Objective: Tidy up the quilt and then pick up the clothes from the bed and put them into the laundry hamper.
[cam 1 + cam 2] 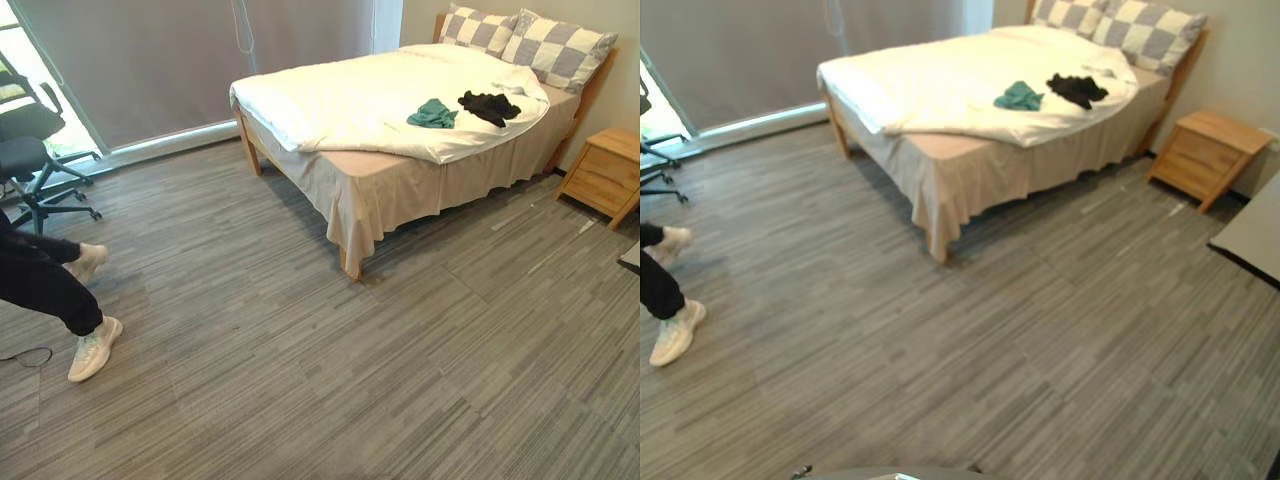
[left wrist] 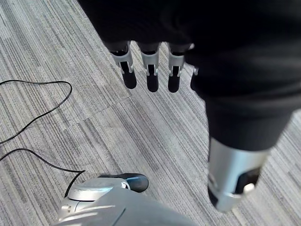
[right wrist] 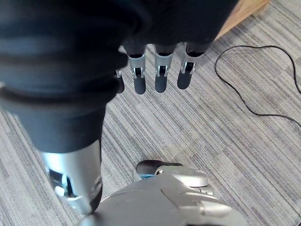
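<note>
A wooden-framed bed [image 1: 352, 262] stands across the grey striped floor [image 1: 330, 380], well apart from the robot, with its head against the far wall. A white quilt [image 1: 350, 100] lies spread over most of the mattress, its near edge hanging unevenly over the beige sheet [image 1: 400, 190] that drapes down the side and the foot. Two pieces of clothing lie on the quilt toward the head end: a teal garment [image 1: 432, 114], bunched into a small heap, and just beside it, nearer the pillows, a black garment [image 1: 489, 106], also crumpled; the two are close but whether they touch cannot be told. Two grey-and-white checked pillows [image 1: 530, 40] lean against the headboard. A light wooden nightstand [image 1: 605, 172] stands beside the head of the bed. A black office chair [image 1: 30, 150] stands by the window with its drawn grey blind [image 1: 180, 60], and a person's legs in dark trousers and pale sneakers [image 1: 93, 348] show at the robot's left. The left hand [image 2: 149, 70] hangs over bare floor with its fingers straight and relaxed, its thumb apart, holding nothing. The right hand [image 3: 157, 70] hangs likewise over the floor, fingers straight and loose, nothing in its grasp. Both hands are far from the bed and the clothes.
</note>
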Motion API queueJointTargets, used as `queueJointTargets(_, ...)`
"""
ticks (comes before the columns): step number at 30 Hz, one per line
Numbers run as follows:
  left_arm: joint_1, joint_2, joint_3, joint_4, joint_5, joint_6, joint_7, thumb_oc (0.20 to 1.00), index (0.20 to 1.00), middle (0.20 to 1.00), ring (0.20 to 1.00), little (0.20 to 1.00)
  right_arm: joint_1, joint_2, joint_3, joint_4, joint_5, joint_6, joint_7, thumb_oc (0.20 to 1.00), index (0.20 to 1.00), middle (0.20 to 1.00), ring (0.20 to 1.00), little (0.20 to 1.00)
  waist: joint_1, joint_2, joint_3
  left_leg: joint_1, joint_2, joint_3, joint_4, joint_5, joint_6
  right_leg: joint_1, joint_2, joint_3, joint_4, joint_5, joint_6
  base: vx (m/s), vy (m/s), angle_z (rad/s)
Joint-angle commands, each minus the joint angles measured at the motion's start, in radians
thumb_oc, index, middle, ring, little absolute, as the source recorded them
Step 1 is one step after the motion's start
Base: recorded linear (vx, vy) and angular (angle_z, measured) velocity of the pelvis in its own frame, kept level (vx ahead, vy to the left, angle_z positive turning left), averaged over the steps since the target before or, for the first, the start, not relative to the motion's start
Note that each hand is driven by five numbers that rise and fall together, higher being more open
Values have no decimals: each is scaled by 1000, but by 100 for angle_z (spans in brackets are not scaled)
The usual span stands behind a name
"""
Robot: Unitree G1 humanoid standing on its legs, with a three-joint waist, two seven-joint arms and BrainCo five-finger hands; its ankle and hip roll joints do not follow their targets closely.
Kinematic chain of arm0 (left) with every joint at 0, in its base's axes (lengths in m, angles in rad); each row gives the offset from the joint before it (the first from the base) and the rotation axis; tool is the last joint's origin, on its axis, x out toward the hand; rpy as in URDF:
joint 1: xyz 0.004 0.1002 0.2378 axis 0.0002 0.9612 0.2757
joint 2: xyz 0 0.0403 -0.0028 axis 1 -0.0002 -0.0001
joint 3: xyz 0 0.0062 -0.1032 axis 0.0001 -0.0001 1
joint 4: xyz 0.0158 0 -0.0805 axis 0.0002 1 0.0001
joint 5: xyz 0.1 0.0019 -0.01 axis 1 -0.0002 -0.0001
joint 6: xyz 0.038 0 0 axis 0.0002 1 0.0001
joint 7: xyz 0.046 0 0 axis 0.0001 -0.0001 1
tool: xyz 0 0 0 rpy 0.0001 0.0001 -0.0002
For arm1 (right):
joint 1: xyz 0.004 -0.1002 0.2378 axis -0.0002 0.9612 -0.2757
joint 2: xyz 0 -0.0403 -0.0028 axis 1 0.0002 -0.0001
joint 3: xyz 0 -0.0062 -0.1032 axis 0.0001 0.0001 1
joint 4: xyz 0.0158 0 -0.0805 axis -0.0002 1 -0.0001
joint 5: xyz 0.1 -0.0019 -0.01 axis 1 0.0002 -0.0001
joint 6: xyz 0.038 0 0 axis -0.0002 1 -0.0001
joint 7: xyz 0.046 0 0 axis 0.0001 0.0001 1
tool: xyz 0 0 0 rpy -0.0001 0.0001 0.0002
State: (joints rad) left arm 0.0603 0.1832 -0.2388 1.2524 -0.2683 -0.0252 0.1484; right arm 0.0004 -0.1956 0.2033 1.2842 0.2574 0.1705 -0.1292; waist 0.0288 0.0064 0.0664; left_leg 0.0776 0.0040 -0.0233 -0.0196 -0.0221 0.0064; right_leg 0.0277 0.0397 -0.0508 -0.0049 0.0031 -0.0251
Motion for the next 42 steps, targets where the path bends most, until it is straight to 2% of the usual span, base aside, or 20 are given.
queueJointTargets(1,-52,-15,-1,26,3,5,-5,1000,1000,1000,1000,1000,-27,14,13,21,27,5,-6,1000,1000,1000,1000,1000,-7,-27,-3,-20,-34,-82,-60,37,16,28,-76,8,-46,39,96,0,0,0)
queueJointTargets(7,-54,-19,3,32,0,21,-47,1000,1000,1000,1000,1000,-27,13,12,20,16,4,0,1000,1000,1000,1000,1000,-9,-27,0,-16,-35,-82,-62,36,16,30,-75,10,-45,38,97,0,0,0)
queueJointTargets(22,-59,-19,4,64,25,114,31,1000,1000,1000,1000,1000,-29,17,29,34,11,1,-4,1000,1000,1000,1000,1000,-12,-26,8,-7,-38,-84,-64,32,20,37,-75,15,-53,39,98,0,0,0)
queueJointTargets(29,-57,-21,10,62,19,113,37,1000,1000,1000,1000,1000,-33,12,29,32,-1,7,-5,1000,1000,1000,1000,1000,-10,-28,20,-6,-36,-78,-52,26,23,32,-85,10,-22,27,100,24,35,0)
queueJointTargets(35,-63,-10,21,67,25,105,25,1000,1000,1000,1000,1000,-34,16,27,28,-5,2,-9,1000,1000,1000,1000,1000,-12,-34,40,-13,-39,-80,-16,9,41,10,-109,24,56,1,109,33,52,0)
queueJointTargets(42,-85,1,3,53,17,70,-9,1000,1000,1000,1000,1000,-47,19,26,26,-13,-8,-1,1000,1000,1000,1000,1000,-17,-37,57,-21,-48,-72,-7,2,49,-6,-111,39,46,23,115,2,7,0)
